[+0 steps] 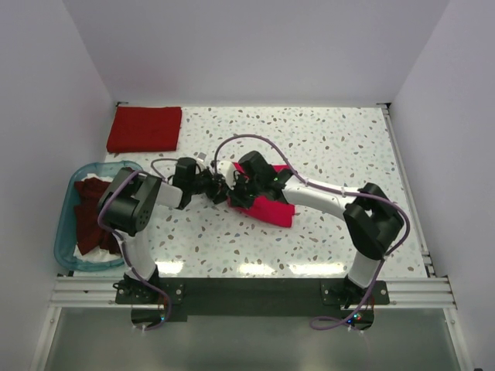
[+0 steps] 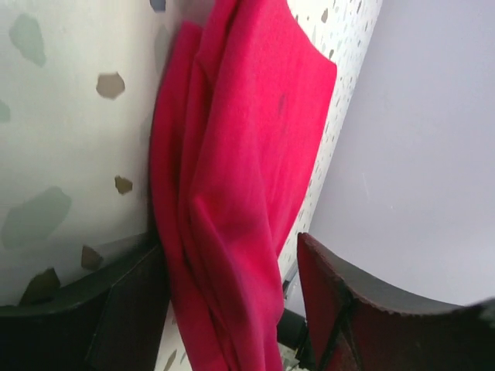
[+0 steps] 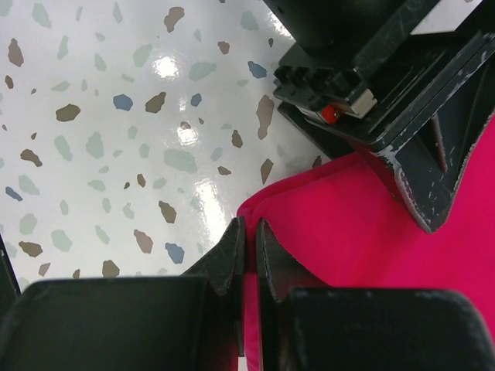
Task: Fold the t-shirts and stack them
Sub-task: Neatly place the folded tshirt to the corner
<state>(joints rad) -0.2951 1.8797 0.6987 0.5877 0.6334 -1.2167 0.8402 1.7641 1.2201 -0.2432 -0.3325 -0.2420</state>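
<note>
A bright crimson-pink t-shirt lies partly folded in the middle of the table. My right gripper is shut on its left edge; in the right wrist view the jaws pinch a thin fold of the pink fabric. My left gripper faces it from the left. In the left wrist view the jaws stand wide apart with the pink fabric hanging between them, closer to the left finger. A folded red t-shirt lies at the back left.
A translucent blue tub at the left edge holds crumpled dark red shirts. The left gripper's black body sits close beside the right gripper's jaws. White walls enclose the table on three sides.
</note>
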